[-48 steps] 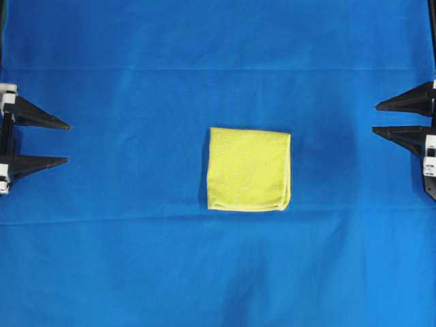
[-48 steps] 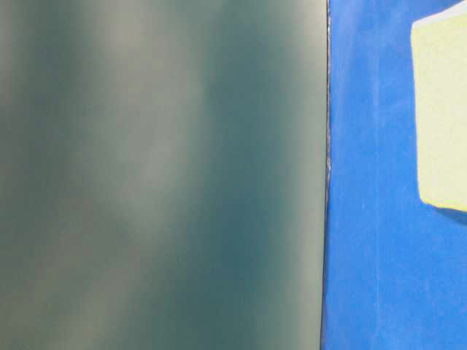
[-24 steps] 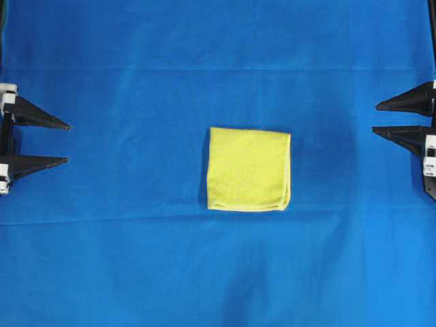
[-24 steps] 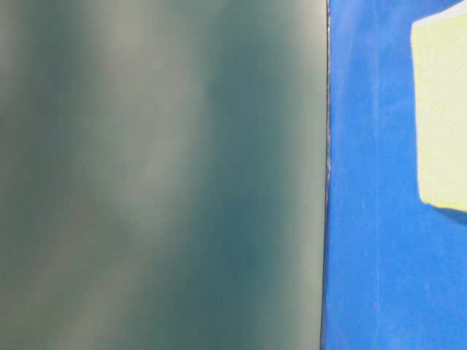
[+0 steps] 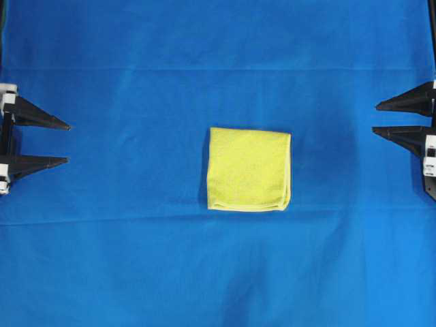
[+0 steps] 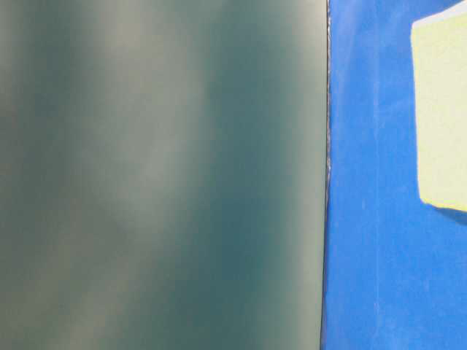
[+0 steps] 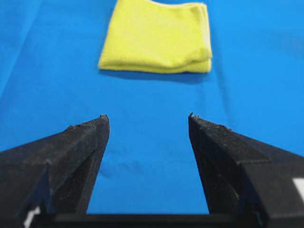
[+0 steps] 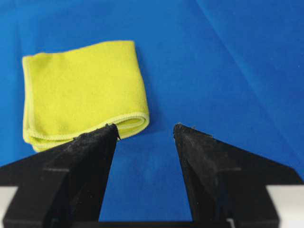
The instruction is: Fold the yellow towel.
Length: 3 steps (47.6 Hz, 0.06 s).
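Blue cloth (image 5: 136,259) covers table, faint creases; yellow towel (image 5: 249,169) folded mid-table. Left gripper (image 5: 68,143) and right gripper (image 5: 375,117) spread wide, empty.

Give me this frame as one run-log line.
yellow towel: folded, flat on blue cloth, mid-table | left tool: open, empty, clear of towel | right tool: open, empty, clear of towel

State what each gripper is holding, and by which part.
Nothing is held. The left gripper and right gripper are open and apart from the folded yellow towel.
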Tool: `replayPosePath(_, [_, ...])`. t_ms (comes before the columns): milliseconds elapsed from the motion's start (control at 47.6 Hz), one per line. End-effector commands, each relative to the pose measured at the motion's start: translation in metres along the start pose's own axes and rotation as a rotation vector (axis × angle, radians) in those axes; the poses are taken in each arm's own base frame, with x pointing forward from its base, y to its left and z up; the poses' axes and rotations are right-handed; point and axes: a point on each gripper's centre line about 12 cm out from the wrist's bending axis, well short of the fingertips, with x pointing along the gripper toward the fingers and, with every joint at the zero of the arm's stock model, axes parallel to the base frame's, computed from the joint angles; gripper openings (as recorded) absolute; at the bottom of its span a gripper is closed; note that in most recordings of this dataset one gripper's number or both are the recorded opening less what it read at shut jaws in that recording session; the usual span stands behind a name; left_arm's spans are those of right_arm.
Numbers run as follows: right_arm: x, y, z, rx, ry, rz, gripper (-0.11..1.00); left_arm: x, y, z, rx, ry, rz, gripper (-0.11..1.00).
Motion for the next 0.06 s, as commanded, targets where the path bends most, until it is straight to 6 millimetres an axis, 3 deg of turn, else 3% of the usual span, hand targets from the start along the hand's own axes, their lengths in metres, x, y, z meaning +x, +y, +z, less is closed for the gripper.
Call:
replayPosePath(0, [0.0011, 0.0013, 0.0045, -0.003, -0.004, 0.004, 0.57, 0.0012, 0.0005, 0.0029, -0.002, -0.003, 0.003, 0.65])
replayPosePath(42, [0.0011, 0.0013, 0.0045, -0.001, -0.004, 0.004, 0.57, 0.0012, 0.0005, 0.0029, -0.002, -0.003, 0.003, 0.65])
